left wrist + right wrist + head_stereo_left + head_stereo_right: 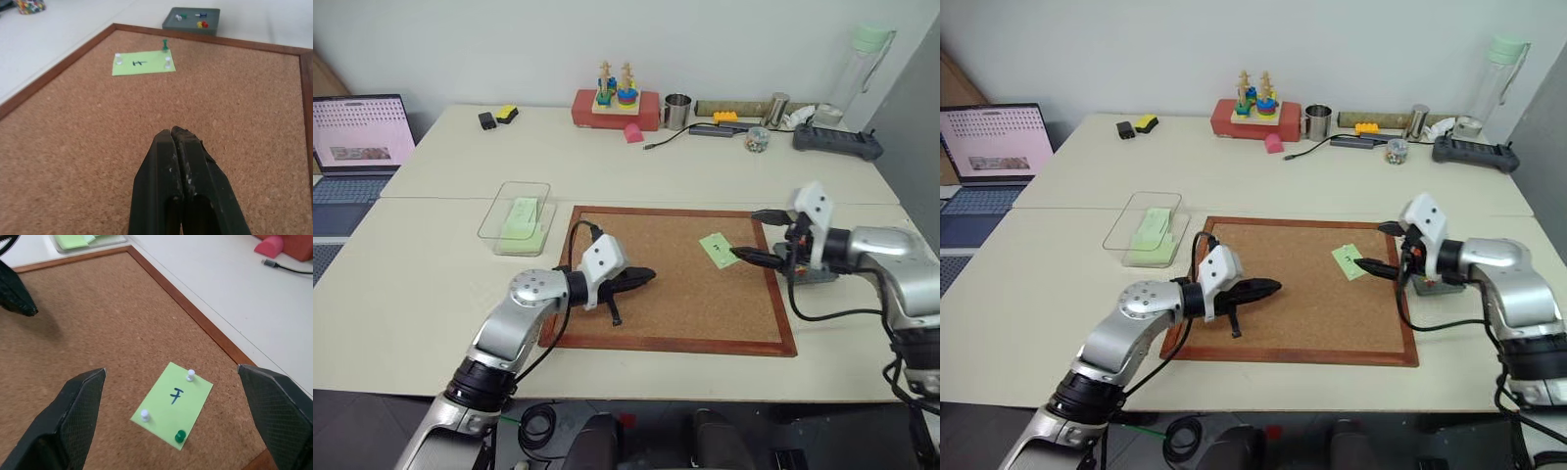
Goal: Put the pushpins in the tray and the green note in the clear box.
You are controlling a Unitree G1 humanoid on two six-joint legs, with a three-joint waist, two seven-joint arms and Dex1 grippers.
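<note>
The green note (172, 404) lies on the cork board (675, 294) near its far right corner, held by two white pushpins (190, 375) and one green pushpin (180, 435). My right gripper (754, 237) hovers open just right of the note, its fingers spread wider than the slip. My left gripper (176, 132) is shut and empty, low over the board's left part and pointing toward the note. The grey tray (188, 28) sits beyond the board's right edge with a few pushpins in it. The clear box (489, 223) stands left of the board and holds pale green slips.
A laptop (362, 132) sits at the far left. Along the table's back are a red box with stacking toys (615, 106), a metal cup (677, 111), a jar of pins (757, 140), a black power strip (837, 142) and a bottle (862, 69).
</note>
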